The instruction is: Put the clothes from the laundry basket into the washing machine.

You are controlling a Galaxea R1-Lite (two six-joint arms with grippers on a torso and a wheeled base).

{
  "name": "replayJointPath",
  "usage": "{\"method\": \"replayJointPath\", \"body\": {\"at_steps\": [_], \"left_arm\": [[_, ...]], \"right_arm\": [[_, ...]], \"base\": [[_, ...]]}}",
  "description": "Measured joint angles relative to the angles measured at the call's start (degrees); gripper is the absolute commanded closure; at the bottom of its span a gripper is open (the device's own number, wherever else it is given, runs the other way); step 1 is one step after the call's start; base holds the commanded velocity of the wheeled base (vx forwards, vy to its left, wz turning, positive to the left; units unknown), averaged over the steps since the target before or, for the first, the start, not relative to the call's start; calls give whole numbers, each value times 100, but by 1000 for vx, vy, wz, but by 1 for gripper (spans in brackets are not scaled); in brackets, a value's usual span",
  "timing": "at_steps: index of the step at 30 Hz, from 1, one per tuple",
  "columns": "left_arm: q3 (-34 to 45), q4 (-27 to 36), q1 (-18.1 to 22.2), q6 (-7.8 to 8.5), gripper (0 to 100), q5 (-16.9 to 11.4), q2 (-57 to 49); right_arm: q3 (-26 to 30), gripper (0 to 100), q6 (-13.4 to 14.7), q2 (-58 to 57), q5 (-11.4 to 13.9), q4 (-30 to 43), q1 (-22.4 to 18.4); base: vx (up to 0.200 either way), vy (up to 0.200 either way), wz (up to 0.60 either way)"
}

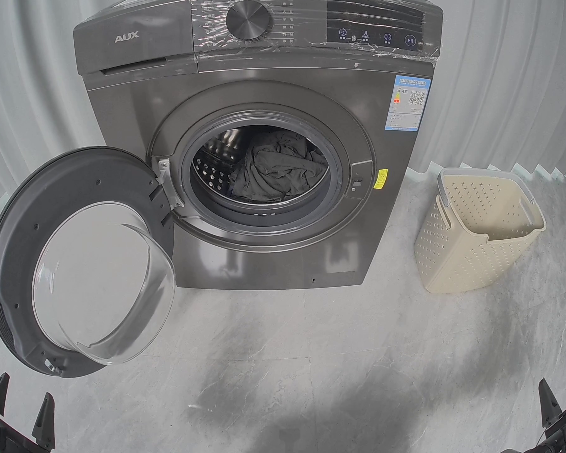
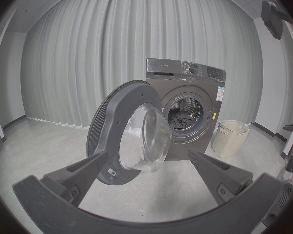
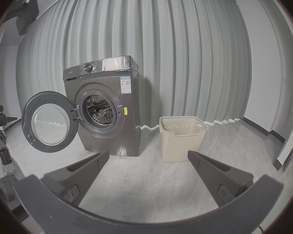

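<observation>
A grey front-loading washing machine [image 1: 258, 139] stands ahead with its round door [image 1: 75, 259] swung wide open to the left. Dark grey clothes [image 1: 277, 168] lie bunched inside the drum. To the machine's right sits a cream perforated laundry basket [image 1: 478, 228], and I see nothing inside it. My left gripper [image 1: 20, 404] is low at the near left, open and holding nothing. My right gripper [image 1: 563, 388] is low at the near right, also open with nothing between its fingers. Both are well back from the machine and basket.
The floor [image 1: 308, 360] is pale marbled tile, bare between me and the machine. A pleated white curtain [image 1: 516, 83] runs behind everything. The open door juts out over the floor at the left.
</observation>
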Motion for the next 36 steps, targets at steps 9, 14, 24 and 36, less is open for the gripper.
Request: {"method": "replayJointPath", "body": {"at_steps": [9, 14, 24, 36], "left_arm": [[0, 15, 0, -5, 0, 11, -20], [0, 12, -5, -43, 0, 5, -22], [0, 15, -10, -57, 0, -5, -20], [0, 6, -10, -44, 0, 9, -17]], "right_arm": [[0, 0, 0, -5, 5, 5, 2], [0, 0, 0, -5, 5, 0, -5], [0, 0, 2, -2, 5, 2, -5], [0, 0, 11, 2, 5, 0, -5]], "base": [[0, 67, 0], [0, 200, 0], [0, 200, 0], [-50, 50, 0]]}}
